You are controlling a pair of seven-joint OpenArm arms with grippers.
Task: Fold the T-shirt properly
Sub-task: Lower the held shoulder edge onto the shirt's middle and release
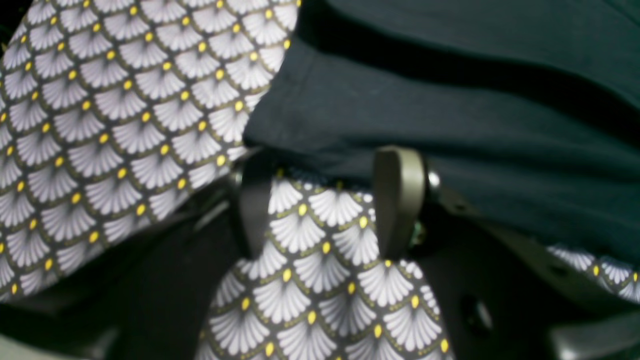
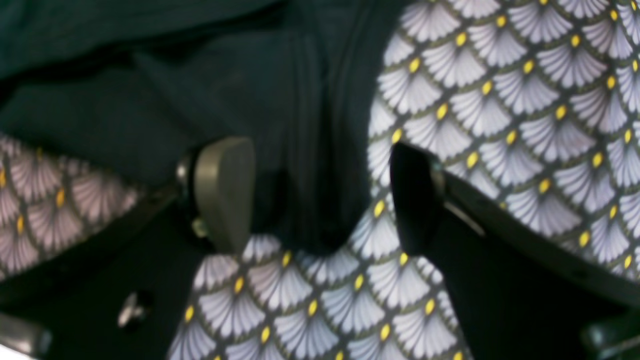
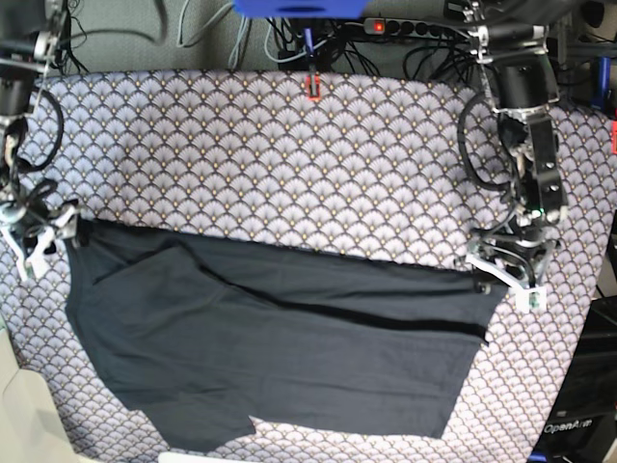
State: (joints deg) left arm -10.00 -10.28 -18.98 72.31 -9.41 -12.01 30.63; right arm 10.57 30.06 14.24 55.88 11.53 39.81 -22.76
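Count: one T-shirt (image 3: 280, 362), two grippers, one table covering. No other garment in sight.

T-shirt: plain dark charcoal, no print. I see it spread across the near half of the patterned tablecloth (image 3: 289, 164), which carries pale fan scales with yellow dots. The upper edge runs from far left, by the right gripper (image 3: 39, 236), down and across to the left gripper (image 3: 511, 275) on the far right of the base view. A long dark fold line crosses the middle of the cloth on a slant. The lower left part hangs toward the table's near edge with a notch in its outline. The cloth lies mostly flat, with low creases near the upper left corner.

Left gripper (image 1: 325, 200): jaws stand apart, partly open. From its wrist camera the T-shirt (image 1: 450, 125) hem lies just past the fingertips (image 1: 397, 195); patterned cloth shows between the two fingers. I cannot tell whether the tips touch the hem. Nothing is clamped.

Right gripper (image 2: 320, 195): jaws spread wide. A ridged, bunched edge of the T-shirt (image 2: 200, 90) runs down into the gap between the fingers (image 2: 222, 190), loose, with clear space on either side. Tablecloth (image 2: 500, 100) shows beneath and to the right. No grip on the cloth.
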